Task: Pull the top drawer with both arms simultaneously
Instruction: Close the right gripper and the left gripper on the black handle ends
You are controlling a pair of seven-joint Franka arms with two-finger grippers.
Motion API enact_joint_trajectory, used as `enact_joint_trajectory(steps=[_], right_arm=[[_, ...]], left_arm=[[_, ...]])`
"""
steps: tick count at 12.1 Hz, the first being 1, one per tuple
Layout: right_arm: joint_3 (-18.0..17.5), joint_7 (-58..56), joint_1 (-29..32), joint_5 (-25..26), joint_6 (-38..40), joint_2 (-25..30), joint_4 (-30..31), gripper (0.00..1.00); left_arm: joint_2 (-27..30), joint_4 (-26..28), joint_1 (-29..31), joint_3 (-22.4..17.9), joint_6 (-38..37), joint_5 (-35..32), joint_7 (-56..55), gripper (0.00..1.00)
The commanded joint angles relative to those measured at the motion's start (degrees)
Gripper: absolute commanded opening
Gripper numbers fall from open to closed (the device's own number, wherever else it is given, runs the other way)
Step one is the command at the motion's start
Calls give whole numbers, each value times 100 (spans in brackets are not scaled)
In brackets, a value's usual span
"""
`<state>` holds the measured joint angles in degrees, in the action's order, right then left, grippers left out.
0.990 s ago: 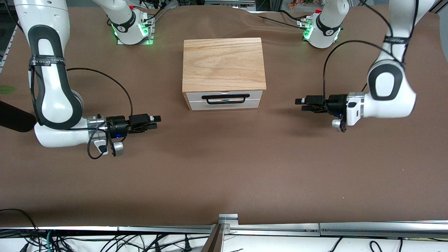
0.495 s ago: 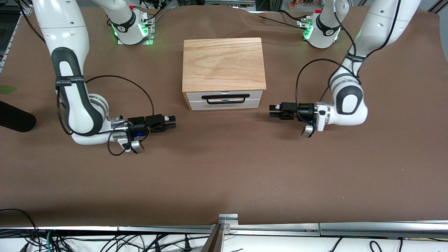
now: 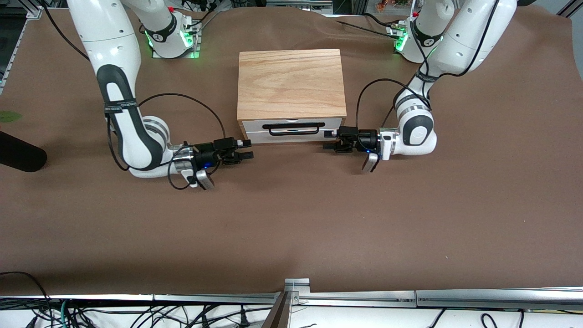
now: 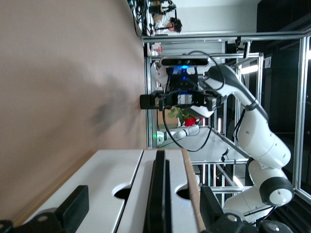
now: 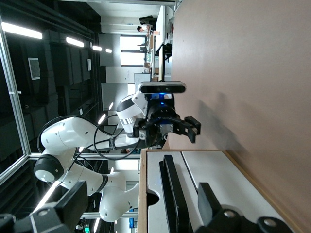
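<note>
Two steps are waiting to be done: gripping the handle and pulling. The shallow top drawer with its white front panel (image 3: 292,124) is sitting fully shut in the small light-wood box (image 3: 290,84), which is standing in the middle of the brown table (image 3: 291,218), between the two arm bases and somewhat nearer the front camera than they are. Its wide black wire loop handle (image 3: 294,129) is untouched (neither pincer is reaching it).

Both white jointed arms are lying low, forearms roughly level and pointing inward at the drawer front from either end. The left pincer (image 3: 331,140) is hovering just beside the box's front corner at the left arm's end, its black fingers (image 3: 329,134) spread wide with nothing between them. The right pincer (image 3: 244,150) is hovering just off the front corner at the right arm's end, likewise gaping and empty. In each wrist view the handle is running between that pincer's fingers, so I am judging the approach as nearly finished.
</note>
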<state>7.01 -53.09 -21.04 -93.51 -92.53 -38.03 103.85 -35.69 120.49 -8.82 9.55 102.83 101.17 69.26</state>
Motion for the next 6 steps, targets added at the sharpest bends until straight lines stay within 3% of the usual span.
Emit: enact_joint_trajectory(steps=[1,3,6], right_arm=[[29,-455,-303,-386,-151,-47,205,100],[29,-824,-375,-537,-90,-187,258,100],[-15,-1000,-471,-589,-90,-187,442,100]], left_arm=[[114,238,-32,160,17,218,272,100],[272,431,-23,266,17,227,272,97],[308,502,-23,327,17,236,281,84]])
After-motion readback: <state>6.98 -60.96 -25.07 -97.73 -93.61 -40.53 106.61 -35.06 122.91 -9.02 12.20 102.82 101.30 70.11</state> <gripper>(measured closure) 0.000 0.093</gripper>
